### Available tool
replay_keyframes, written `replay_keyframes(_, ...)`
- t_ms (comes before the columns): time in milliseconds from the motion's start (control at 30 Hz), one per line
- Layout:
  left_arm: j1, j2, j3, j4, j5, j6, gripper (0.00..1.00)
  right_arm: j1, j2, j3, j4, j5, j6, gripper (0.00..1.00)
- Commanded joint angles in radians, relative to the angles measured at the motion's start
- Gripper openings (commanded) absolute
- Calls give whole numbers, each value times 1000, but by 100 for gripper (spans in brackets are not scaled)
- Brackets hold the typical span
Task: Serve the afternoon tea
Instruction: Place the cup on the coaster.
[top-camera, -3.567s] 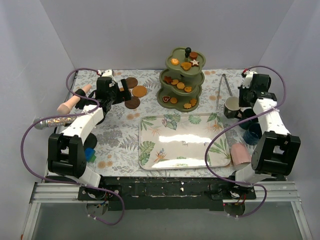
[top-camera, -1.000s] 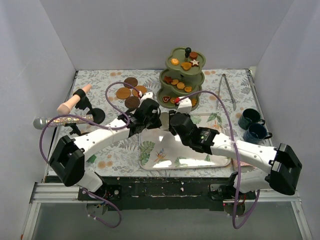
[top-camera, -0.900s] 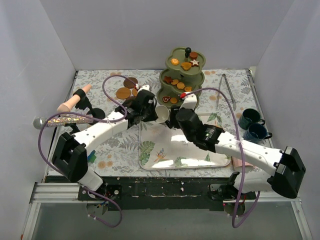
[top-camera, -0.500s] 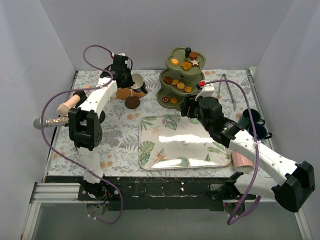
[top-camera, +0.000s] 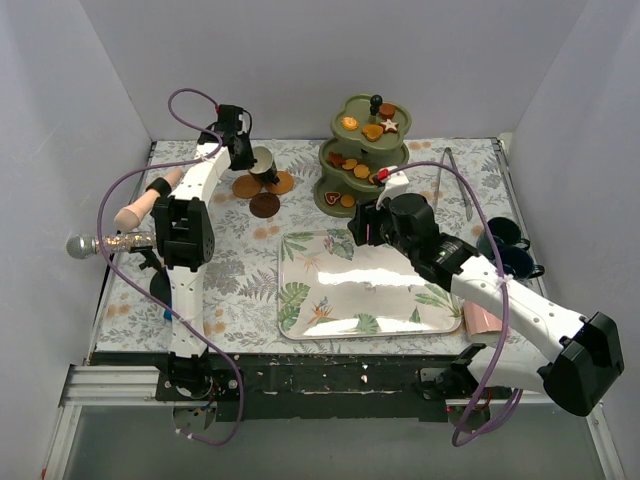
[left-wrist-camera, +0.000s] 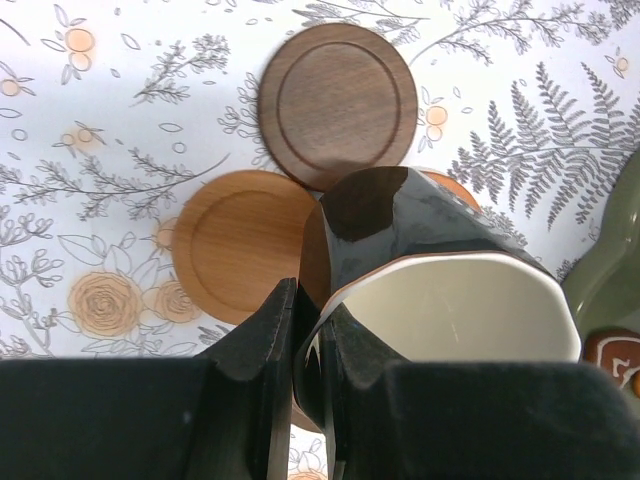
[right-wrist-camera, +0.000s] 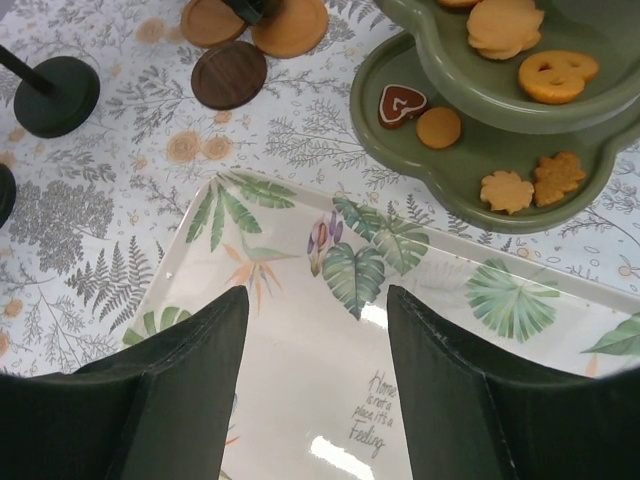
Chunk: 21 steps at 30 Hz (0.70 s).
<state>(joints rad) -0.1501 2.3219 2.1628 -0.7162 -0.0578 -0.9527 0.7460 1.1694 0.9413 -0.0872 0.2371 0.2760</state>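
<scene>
As left end effector (left-wrist-camera: 309, 300) clamps mug (left-wrist-camera: 440, 250), coasters (left-wrist-camera: 338, 105) beneath, right end effector (right-wrist-camera: 316, 298) apart

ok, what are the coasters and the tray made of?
Coasters: likely wood, matte finish; faint grain and a turned ring groove show. Tray: probably melamine or similar plastic, glossy; light glares off its printed leaf surface.

Dark ceramic mug (left-wrist-camera: 450, 320), white inside, tilted, pinched at its wall in the left tool (left-wrist-camera: 308, 315) above three round brown wooden coasters (left-wrist-camera: 337, 92), far left. Olive-green three-tier stand (right-wrist-camera: 460, 160) upright nearby, orange and brown biscuits (right-wrist-camera: 505, 22) on every tier.
</scene>
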Motion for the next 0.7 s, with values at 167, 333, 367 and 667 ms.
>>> replay_keyframes(167, 23, -36, 86, 112, 9, 22, 0, -5, 59, 54, -3, -93, 5, 64)
replay_keyframes(333, 29, -13, 92, 136, 10, 34, 0, -7, 76, 63, -8, -90, 2, 64)
replay_keyframes(367, 30, -9, 94, 145, 7, 34, 0, -7, 78, 65, -9, -88, 2, 64)
replay_keyframes(667, 40, -1, 94, 210, -11, 45, 0, -7, 81, 57, -17, -85, 14, 64)
